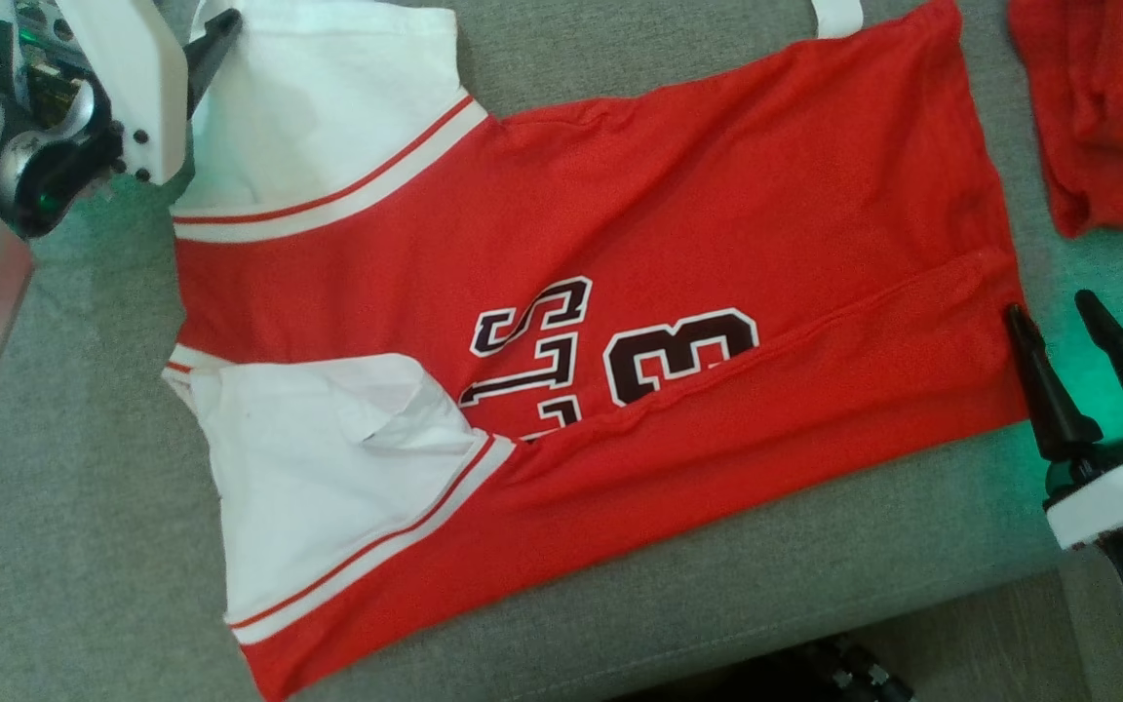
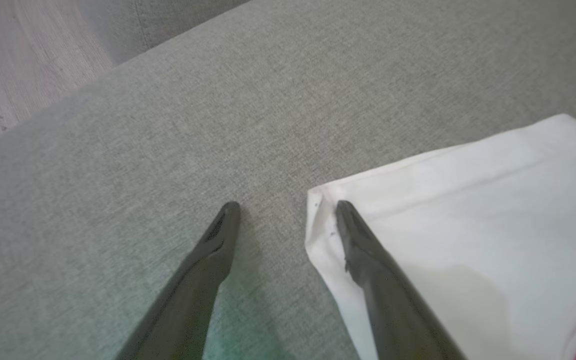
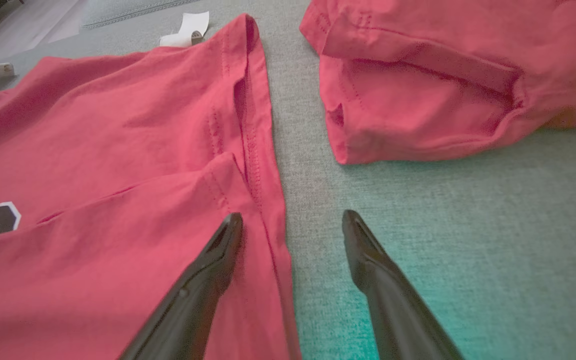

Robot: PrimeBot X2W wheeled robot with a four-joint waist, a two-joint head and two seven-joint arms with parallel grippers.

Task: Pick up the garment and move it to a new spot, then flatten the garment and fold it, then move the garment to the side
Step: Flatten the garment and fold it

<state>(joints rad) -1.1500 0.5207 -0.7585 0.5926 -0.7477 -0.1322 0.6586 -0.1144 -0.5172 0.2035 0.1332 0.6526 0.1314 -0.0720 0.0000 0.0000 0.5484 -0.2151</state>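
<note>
The garment (image 1: pixel 620 244), a red jersey with white sleeves and dark lettering, lies spread on the grey cushion, its near long edge folded over. My left gripper (image 2: pixel 288 210) is open at the corner of the far white sleeve (image 2: pixel 468 210), one finger over the cloth and one over bare cushion. In the head view that gripper's arm sits at the upper left, one dark fingertip (image 1: pixel 220 34) showing by the sleeve. My right gripper (image 1: pixel 1054 317) stands open at the hem's near corner. Its left finger (image 3: pixel 218 250) is over the red hem (image 3: pixel 258 165), its right finger over grey fabric.
A second red garment (image 1: pixel 1098 107) lies bunched at the upper right, also seen as a folded red heap (image 3: pixel 443 85) a short gap from the hem. The grey cushion (image 1: pixel 55 546) has a front edge at the bottom, with pale floor (image 2: pixel 13 60) beyond its far side.
</note>
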